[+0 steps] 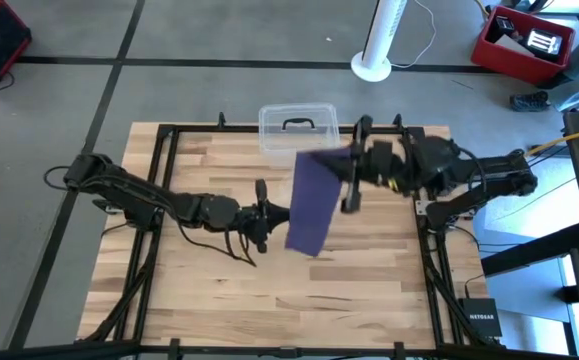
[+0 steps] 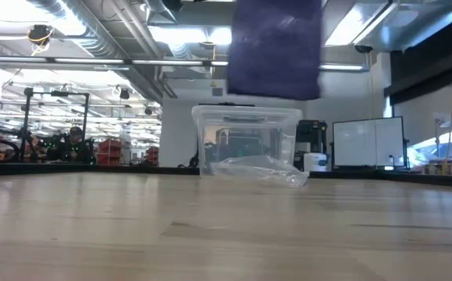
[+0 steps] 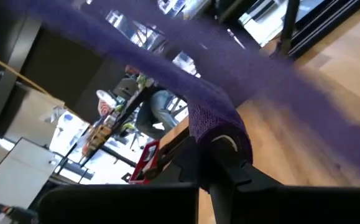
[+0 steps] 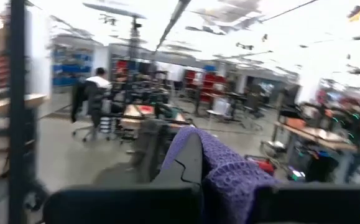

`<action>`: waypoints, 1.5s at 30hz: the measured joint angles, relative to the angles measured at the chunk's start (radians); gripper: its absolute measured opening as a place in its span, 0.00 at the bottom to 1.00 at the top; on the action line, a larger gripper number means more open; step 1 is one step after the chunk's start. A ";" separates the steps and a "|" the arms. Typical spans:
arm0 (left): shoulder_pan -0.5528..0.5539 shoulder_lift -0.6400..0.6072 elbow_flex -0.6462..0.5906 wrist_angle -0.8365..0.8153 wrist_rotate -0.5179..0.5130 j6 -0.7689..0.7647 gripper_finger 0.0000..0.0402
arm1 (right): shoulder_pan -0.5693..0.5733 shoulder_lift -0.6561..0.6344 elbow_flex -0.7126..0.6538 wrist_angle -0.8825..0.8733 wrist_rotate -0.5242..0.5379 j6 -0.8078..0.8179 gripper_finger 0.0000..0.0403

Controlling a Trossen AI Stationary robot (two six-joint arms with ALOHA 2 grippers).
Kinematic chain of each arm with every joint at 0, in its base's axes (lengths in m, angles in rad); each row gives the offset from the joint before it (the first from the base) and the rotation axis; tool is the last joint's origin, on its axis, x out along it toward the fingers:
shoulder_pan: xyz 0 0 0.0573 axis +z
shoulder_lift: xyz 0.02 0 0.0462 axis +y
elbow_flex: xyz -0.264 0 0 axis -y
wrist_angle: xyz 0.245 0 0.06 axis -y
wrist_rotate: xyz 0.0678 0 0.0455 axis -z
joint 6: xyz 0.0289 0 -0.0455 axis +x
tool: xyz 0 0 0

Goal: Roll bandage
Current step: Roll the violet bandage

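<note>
The bandage (image 1: 312, 204) is off the worktop (image 1: 279, 290) entirely, stretched in the air as a flat purple sheet between the two arms, a little toward 1 o'clock of the worktop's middle. Nothing of it is rolled yet: in the high view it shows as one broad open strip, and in the low view its lower edge hangs well above the wood, in front of the clear plastic box (image 2: 247, 139).

The right end effector (image 1: 352, 181) sits at about 1 o'clock, up high, with its fingers pressed onto the upper end of the strip; the right wrist view shows purple knit draped over one finger (image 4: 189, 163) and gripped there. The left end effector (image 1: 261, 215) is near the centre, at the strip's 9 o'clock side, pinching the left edge partway up; the left wrist view shows fabric bunched around a fingertip (image 3: 224, 144) and fanning away from it.

My reading is that the task is at an early stage: the strip is picked up and spread taut, which sets up a roll, but no turn has been wound. Left to do is starting a tight first fold at one end and winding the whole length into a roll.

A crinkly clear bag (image 2: 259, 171) lies on the worktop just before the box, untouched
</note>
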 joint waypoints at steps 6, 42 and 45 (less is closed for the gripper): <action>-0.035 0.019 0.000 0.018 -0.004 -0.018 0.00 | -0.147 0.000 -0.003 -0.047 -0.009 0.076 0.01; -0.016 0.224 -0.291 0.407 0.041 -0.681 0.01 | -0.343 0.326 -0.239 -0.532 -0.458 0.328 0.77; -0.016 0.238 -0.291 0.399 0.041 -0.704 0.01 | -0.342 0.322 -0.232 -0.523 -0.426 0.323 0.76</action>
